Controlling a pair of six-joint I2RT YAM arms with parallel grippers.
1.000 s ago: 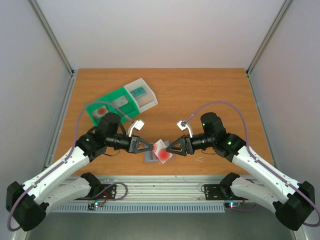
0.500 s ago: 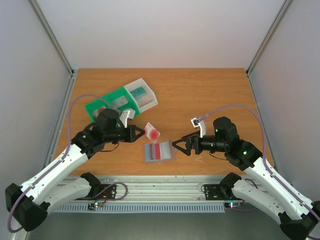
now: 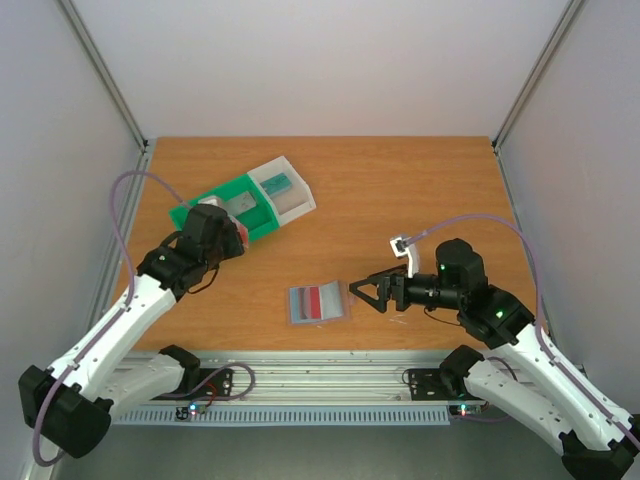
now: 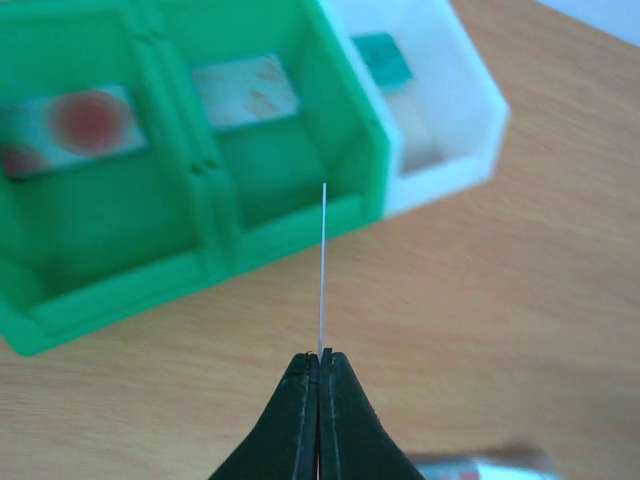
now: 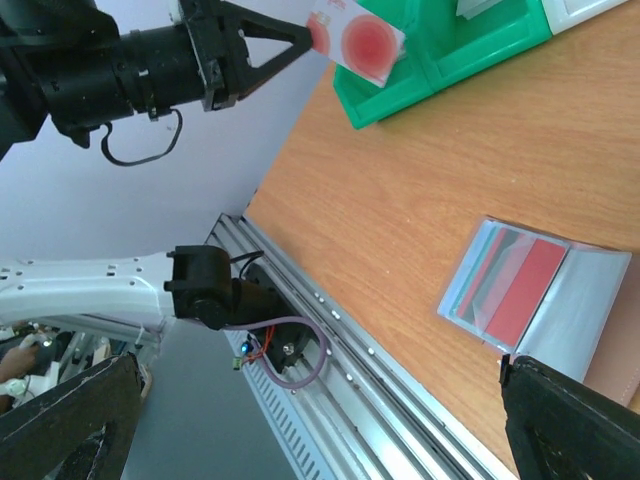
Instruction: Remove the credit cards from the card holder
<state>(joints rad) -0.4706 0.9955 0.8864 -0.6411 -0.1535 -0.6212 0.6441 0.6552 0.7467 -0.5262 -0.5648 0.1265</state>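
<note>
The card holder (image 3: pixel 318 303) lies open and flat on the table, with red and teal cards tucked in it; it also shows in the right wrist view (image 5: pixel 535 300). My left gripper (image 3: pixel 238 236) is shut on a pale credit card with a red blotch (image 5: pixel 358 37), held on edge over the front wall of the green tray (image 4: pixel 290 230). In the left wrist view the card (image 4: pixel 323 270) shows as a thin line rising from the closed jaws. My right gripper (image 3: pixel 357 291) is open and empty, just right of the holder.
The green-and-white compartment tray (image 3: pixel 262 207) stands at the back left. It holds a red-blotched card (image 4: pixel 75 125), another pale card (image 4: pixel 245 92) and a teal card (image 4: pixel 385 58) in the white end compartment. The metal rail (image 5: pixel 330 320) runs along the table's near edge.
My left gripper has carried the red-blotched card from above the holder back and left to the tray. My right gripper has opened wider and drawn back to the right.
</note>
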